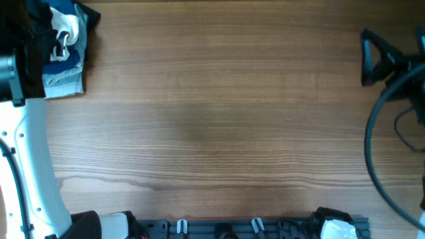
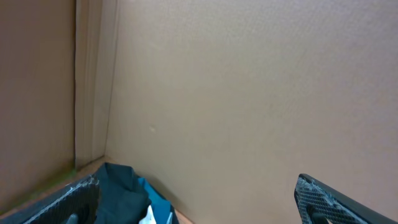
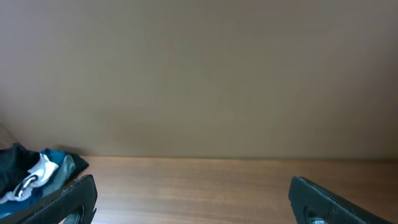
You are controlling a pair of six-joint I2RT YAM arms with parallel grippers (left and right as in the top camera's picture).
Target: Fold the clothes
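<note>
Far below left gripper, clothes heaped, crumpled.

Clothes are heaped at top-left corner of table: blue, white & dark teal pcs crumpled, w/ a pale folded piece at the near edge.

Clothes pile, upper left of overhead view: left portion hidden behind left arm, top cut off by frame edge.
</note>
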